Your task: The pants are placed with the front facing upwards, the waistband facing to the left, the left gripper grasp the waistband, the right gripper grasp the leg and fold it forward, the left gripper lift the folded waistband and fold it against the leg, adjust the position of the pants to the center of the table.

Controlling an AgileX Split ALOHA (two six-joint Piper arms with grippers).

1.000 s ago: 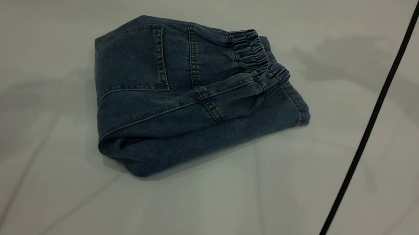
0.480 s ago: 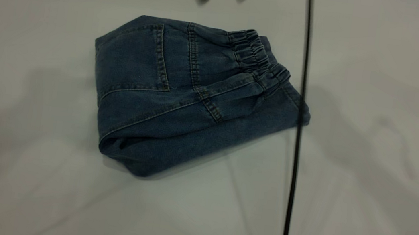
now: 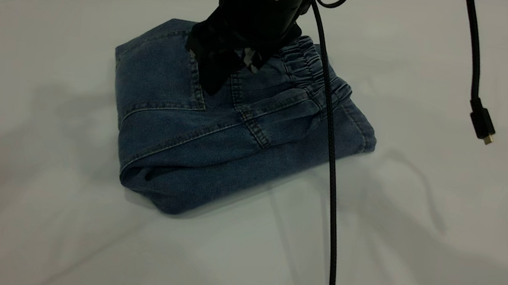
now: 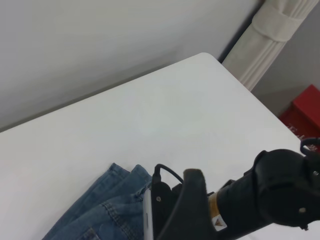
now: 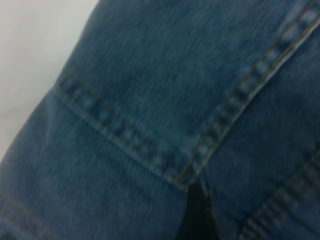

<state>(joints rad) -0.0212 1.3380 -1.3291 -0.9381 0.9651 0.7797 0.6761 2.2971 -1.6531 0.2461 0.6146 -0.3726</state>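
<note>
White table (image 3: pixel 439 265) carries the folded pants (image 3: pixel 216 128), so the last centring step is in hand; the right gripper (image 3: pixel 215 83) presses on the pocket, its opening not visible, and must next slide them gently.

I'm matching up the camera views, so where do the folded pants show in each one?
Exterior view: pants at the picture's middle, right gripper over them.
Left wrist view: a denim corner behind the right gripper.
Right wrist view: denim fills the picture.
Shared landmark: the black right gripper.
</note>
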